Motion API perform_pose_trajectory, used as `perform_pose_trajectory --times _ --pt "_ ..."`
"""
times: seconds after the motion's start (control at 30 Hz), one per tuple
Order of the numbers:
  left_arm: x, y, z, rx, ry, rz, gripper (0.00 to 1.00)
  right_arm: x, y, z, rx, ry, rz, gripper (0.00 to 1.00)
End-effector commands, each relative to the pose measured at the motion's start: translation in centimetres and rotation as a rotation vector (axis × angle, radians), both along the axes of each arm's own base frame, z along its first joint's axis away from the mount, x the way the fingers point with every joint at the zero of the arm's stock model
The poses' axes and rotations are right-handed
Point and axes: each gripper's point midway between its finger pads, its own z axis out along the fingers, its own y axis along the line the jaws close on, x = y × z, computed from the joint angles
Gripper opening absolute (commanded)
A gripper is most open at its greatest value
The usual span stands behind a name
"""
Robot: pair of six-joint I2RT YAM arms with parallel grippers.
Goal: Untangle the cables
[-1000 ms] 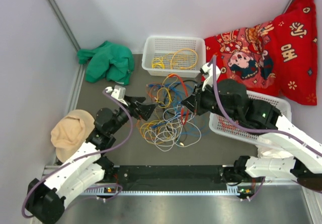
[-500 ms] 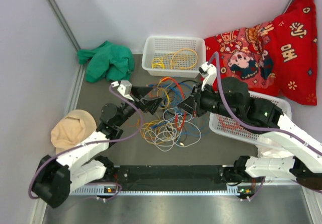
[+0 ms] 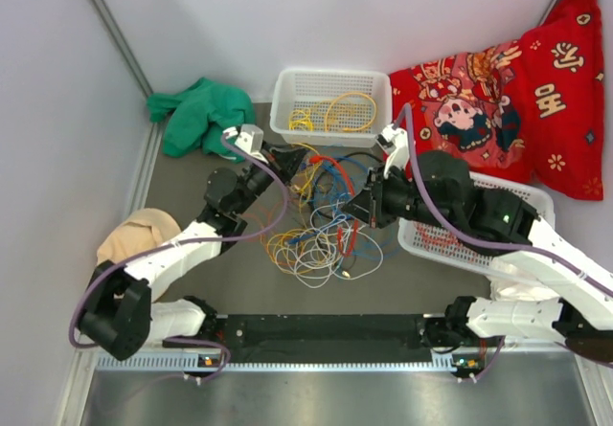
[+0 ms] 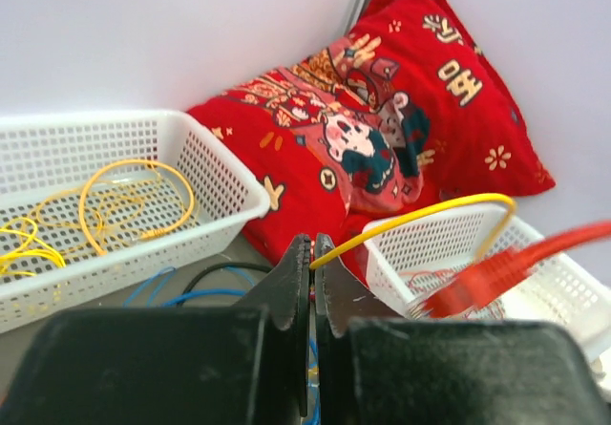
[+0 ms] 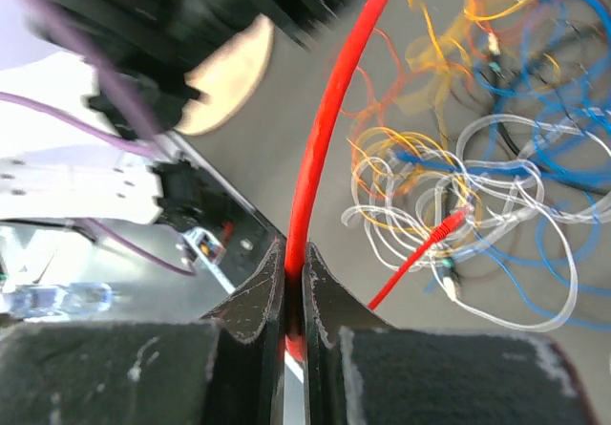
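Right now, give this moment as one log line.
left fingers: shut on thin yellow cable | right fingers: shut on thin red cable | other cables: tangled

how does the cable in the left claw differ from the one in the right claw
Colour: the left claw pinches a yellow cable, the right claw a red cable.
Pose: the yellow cable arcs off sideways from its claw; the red cable runs nearly straight ahead from its claw.
Shared: each is clamped in a shut claw.

Overhead view from behind looking down, both wrist views close, forward-facing, sharing cables [image 3: 316, 239]
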Motion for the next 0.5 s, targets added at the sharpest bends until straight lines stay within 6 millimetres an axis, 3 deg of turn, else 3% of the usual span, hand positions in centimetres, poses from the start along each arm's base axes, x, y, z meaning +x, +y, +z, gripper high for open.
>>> perform_pose_trajectory --times 0.0,0.03,0.1,0.13,0.17,0.3,0.33,0.4,0.47 --pt "-0.5 1.8 5.5 -0.038 -0.044 0.064 0.00 0.3 -2.2 -2.4 -0.089 0.019 -0.073 0.00" --pt "0.0 2.6 7.3 -0.058 -0.040 0.122 0.00 0.4 -2.4 -2.8 -0.103 0.023 -0.082 0.00" --pt "1.0 3.5 6.3 -0.005 0.046 0.188 0.00 0.7 -2.9 -3.7 -0.119 0.021 -0.108 0.00" --pt "1.3 3.9 7.3 0.001 0.048 0.206 0.00 0.7 -3.4 -3.1 -0.095 0.005 -0.126 0.00" --pt "1.6 4.1 7.1 0.019 0.066 0.222 0.00 0.8 -3.7 -2.9 -0.085 -0.006 -0.139 0.00" --pt "3.6 4.9 2.7 0.129 0.243 0.312 0.00 2.3 -6.9 0.6 -0.044 -0.131 -0.277 0.00" --pt "3.6 5.2 0.9 0.162 0.305 0.322 0.00 2.5 -7.8 2.2 -0.027 -0.161 -0.309 0.00" --pt "3.1 5.5 -1.2 0.169 0.375 0.325 0.00 3.7 -10.4 2.9 -0.097 -0.217 -0.420 0.00" --pt "2.4 5.4 -2.3 0.158 0.409 0.304 0.00 4.6 -12.3 4.2 -0.138 -0.266 -0.506 0.00"
